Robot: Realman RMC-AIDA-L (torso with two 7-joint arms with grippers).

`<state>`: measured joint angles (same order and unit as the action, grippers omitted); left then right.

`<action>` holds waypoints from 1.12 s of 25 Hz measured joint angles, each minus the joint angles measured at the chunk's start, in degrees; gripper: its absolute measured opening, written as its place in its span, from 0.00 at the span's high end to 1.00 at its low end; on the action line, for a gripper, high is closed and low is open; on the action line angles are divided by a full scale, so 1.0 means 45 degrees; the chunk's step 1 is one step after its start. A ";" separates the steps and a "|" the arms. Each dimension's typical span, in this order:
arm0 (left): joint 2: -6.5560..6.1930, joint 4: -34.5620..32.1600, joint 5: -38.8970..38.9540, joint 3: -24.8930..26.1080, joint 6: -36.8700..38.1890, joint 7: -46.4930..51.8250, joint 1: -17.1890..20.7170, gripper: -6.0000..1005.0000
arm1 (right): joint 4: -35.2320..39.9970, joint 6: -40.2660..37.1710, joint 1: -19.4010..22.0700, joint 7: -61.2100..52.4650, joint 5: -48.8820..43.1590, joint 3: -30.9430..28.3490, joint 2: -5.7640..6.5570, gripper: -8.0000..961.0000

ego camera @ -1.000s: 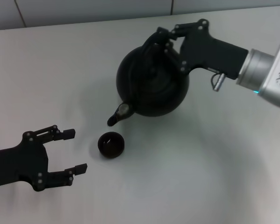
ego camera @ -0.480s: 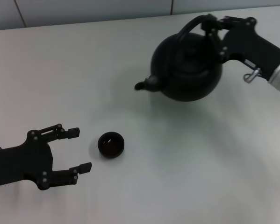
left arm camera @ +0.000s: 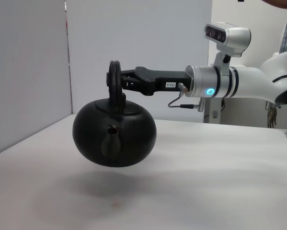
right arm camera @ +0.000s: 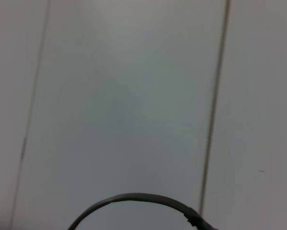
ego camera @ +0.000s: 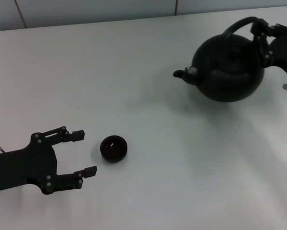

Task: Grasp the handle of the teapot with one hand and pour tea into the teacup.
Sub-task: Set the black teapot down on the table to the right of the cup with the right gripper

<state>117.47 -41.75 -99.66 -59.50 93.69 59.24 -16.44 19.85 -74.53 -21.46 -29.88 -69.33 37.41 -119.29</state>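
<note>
Teapot: the large round matte black teapot (ego camera: 228, 69) with an arched top handle hangs in the air over the far right part of the desk; the left wrist view shows a clear gap and a shadow under it. Its body sits about level there, only a little tilted.
Spout: the short stubby spout (ego camera: 183, 74) points toward my left side, over bare desk and well apart from the cup.
Right pincer: my black two-fingered right pincer (ego camera: 262, 37) on its silver-grey wrist is pressed together on the arched handle (left arm camera: 115, 81) and carries the pot from the top; the arm comes in from the right edge of the head view.
Teacup: the tiny round dark brown-black handleless teacup (ego camera: 114, 148) stands upright on the desk, near and to the left, far from the pot. I cannot tell if there is tea inside.
Left pincer: my black left pincer (ego camera: 81, 153) with visible screws lies low at the near left, its two fingers spread and holding nothing, the fingertips just beside the cup but not touching it.
Desk: the plain white desk (ego camera: 148, 182) carries the cup.
</note>
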 joint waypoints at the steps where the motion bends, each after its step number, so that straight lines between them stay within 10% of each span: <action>1: 0.0030 -0.0001 0.0000 0.0001 0.0000 0.0000 -0.0001 0.18 | -0.0141 0.0001 0.0069 0.0012 -0.0001 -0.0119 -0.0005 0.88; 28: 0.0105 0.0099 -0.0002 -0.0118 0.0000 0.0000 -0.0055 0.18 | -0.0640 0.1308 -0.0151 0.0096 -0.0088 0.0076 -0.0005 0.86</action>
<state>117.95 -41.30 -99.67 -60.03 93.69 59.24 -16.68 16.97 -68.64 -22.14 -29.45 -69.73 37.75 -119.31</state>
